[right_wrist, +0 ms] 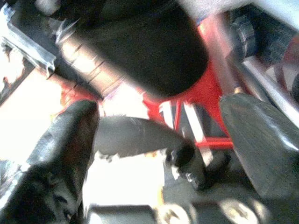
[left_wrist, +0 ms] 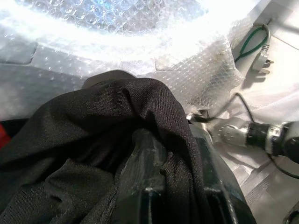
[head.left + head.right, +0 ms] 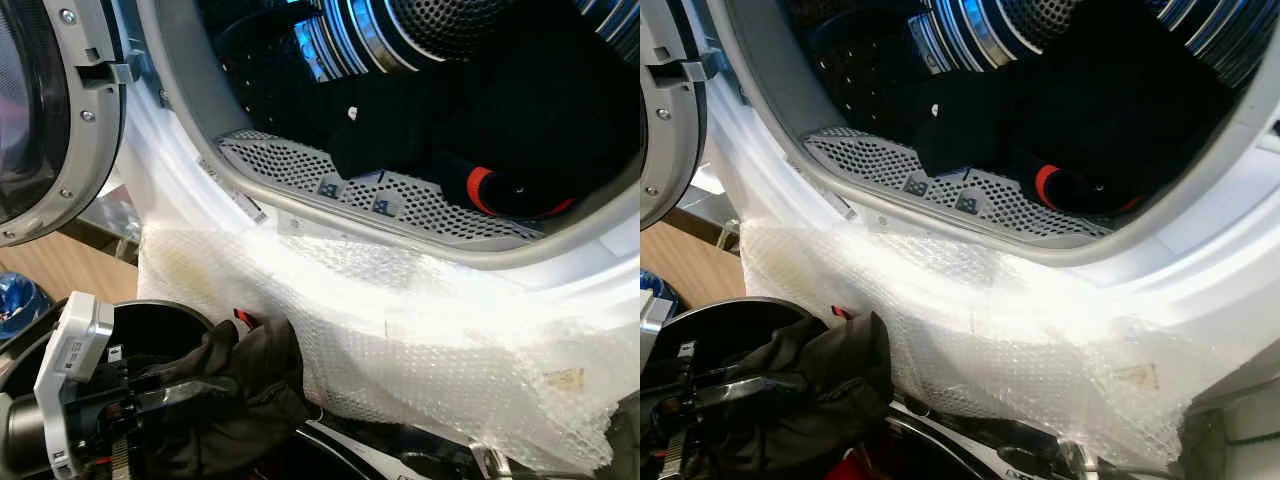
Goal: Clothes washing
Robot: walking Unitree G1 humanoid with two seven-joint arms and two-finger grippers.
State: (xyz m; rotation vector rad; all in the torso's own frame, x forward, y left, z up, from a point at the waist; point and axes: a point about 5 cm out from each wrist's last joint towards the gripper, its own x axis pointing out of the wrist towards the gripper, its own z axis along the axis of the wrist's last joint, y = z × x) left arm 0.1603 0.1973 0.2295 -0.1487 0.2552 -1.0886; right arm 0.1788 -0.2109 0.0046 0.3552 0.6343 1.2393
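Note:
The washing machine's drum (image 3: pixel 400 200) stands open, with dark clothes (image 3: pixel 520 110) lying inside, one with a red band (image 3: pixel 482 188). Low at the left, below the drum opening, my left gripper (image 3: pixel 195 392) is shut on a dark garment (image 3: pixel 245 370). In the left wrist view that garment (image 2: pixel 93 140) runs between the black fingers (image 2: pixel 149 163) and leaves a fingertip in view. In the right wrist view my right gripper (image 1: pixel 163 154) is open, its fingers (image 1: pixel 65 140) spread wide before a red frame (image 1: pixel 205 107).
Bubble wrap (image 3: pixel 420 330) covers the machine's white front below the opening. The round door (image 3: pixel 50 120) hangs open at the upper left. A black round container (image 3: pixel 160 320) sits under the left arm. Wooden floor (image 3: pixel 60 265) lies at the left. A green cable with a plug (image 2: pixel 254 42) lies near the machine.

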